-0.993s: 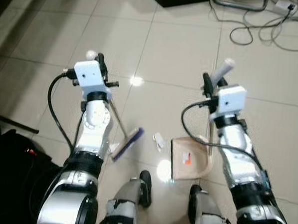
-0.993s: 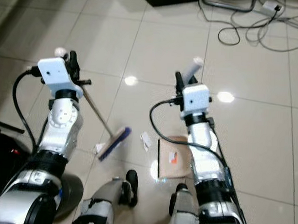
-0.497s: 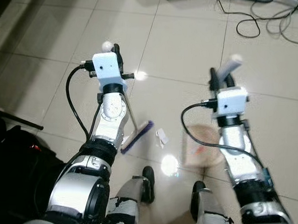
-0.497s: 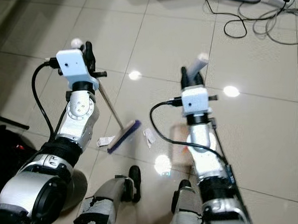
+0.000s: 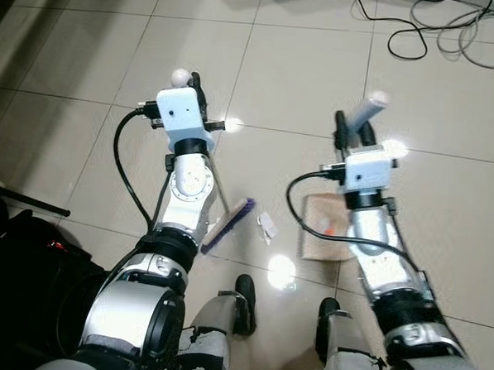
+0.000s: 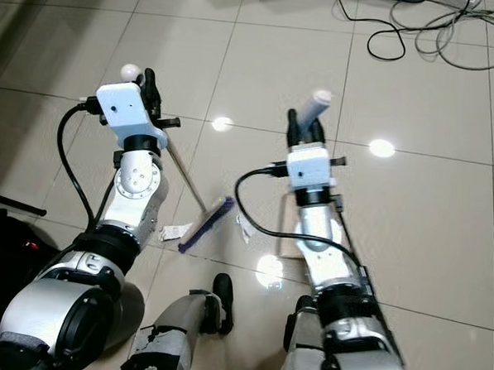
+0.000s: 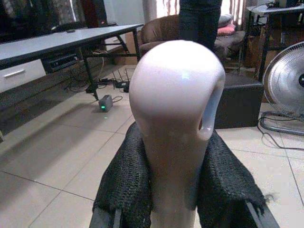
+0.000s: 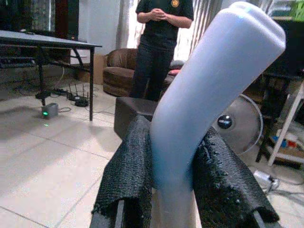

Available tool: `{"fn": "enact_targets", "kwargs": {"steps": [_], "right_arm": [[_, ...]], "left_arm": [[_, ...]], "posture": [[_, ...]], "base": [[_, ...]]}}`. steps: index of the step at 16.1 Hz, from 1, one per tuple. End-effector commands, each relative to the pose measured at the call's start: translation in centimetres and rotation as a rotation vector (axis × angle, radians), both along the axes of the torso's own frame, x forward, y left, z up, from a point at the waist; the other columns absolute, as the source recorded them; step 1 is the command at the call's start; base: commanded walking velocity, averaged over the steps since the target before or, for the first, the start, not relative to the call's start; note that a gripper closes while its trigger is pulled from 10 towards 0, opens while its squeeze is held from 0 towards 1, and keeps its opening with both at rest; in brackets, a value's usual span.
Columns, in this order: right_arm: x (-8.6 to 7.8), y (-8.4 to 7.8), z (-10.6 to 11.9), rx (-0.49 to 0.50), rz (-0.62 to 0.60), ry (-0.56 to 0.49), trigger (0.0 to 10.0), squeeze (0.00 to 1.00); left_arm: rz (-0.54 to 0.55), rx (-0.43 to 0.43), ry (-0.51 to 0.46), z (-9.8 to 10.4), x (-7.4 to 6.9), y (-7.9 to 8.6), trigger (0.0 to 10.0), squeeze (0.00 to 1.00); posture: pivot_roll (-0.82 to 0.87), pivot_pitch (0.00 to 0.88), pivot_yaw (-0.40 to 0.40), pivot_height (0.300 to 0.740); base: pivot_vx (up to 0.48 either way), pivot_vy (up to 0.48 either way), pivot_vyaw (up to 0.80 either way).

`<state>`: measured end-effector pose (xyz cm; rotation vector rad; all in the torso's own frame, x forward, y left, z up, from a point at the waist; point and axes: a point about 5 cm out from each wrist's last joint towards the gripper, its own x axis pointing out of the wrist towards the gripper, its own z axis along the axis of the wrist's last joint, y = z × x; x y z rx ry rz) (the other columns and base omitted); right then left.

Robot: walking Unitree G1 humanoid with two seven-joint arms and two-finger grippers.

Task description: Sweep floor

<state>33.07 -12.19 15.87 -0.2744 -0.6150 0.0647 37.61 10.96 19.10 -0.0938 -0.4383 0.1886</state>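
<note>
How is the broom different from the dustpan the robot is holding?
The broom ends in a narrow purple brush, while the dustpan is a wide, flat tan scoop. The broom's thin stick leans slantwise down from the left claw; the dustpan's handle goes up to the right claw, and its scoop is partly hidden behind that arm. Both have pale handle tops gripped by a claw, and both reach the tiled floor beside a scrap of paper.

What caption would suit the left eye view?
Left tool holds a broom, right tool a dustpan, paper scrap between.
</note>
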Motion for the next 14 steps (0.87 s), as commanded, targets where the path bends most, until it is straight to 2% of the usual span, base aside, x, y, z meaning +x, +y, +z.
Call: {"fn": "enact_targets", "kwargs": {"steps": [1, 3, 4, 8, 11, 12, 14], "right_arm": [[-0.6, 1.2, -1.3, 0.03, 0.03, 0.038, 10.0, 0.0], [-0.9, 1.8, -1.6, 0.026, 0.042, 0.041, 10.0, 0.0], [-1.0, 2.0, -1.9, 0.033, 0.049, 0.049, 10.0, 0.0], [-1.2, 3.3, -2.5, 0.065, 0.045, 0.083, 10.0, 0.0], [-0.9, 2.6, -2.8, 0.096, -0.023, 0.109, 10.0, 0.0], [-0.6, 1.8, -2.9, 0.102, -0.055, 0.12, 10.0, 0.0], [-0.4, 1.2, -2.8, 0.104, -0.072, 0.121, 10.0, 0.0]], "left_arm": [[0.031, -0.035, 0.041, -1.1, -0.2, 0.3, 10.0, 0.0], [0.031, -0.049, 0.05, -1.2, -0.2, -0.1, 10.0, 0.0], [0.025, -0.084, 0.063, -1.3, -0.2, -0.8, 10.0, 0.0], [-0.003, -0.28, 0.112, -1.1, -0.6, -3.8, 10.0, 0.0], [-0.012, -0.426, 0.143, -0.4, -0.8, -5.3, 10.0, 0.0], [-0.029, -0.521, 0.145, 0.7, -0.9, -6.2, 10.0, 0.0], [-0.055, -0.565, 0.127, 2.0, -0.9, -6.4, 10.0, 0.0]], "posture": [[0.21, 0.419, 0.211, 0.74], [0.2, 0.416, 0.216, 0.74], [0.21, 0.414, 0.216, 0.74], [0.21, 0.411, 0.224, 0.74], [0.22, 0.394, 0.226, 0.74], [0.22, 0.39, 0.224, 0.74], [0.21, 0.374, 0.221, 0.74]], "base": [[0.0, 0.0, 0.0], [0.0, 0.0, 0.0], [0.0, 0.0, 0.0], [0.0, 0.0, 0.0], [0.0, 0.0, 0.0], [0.0, 0.0, 0.0], [0.0, 0.0, 0.0]]}}
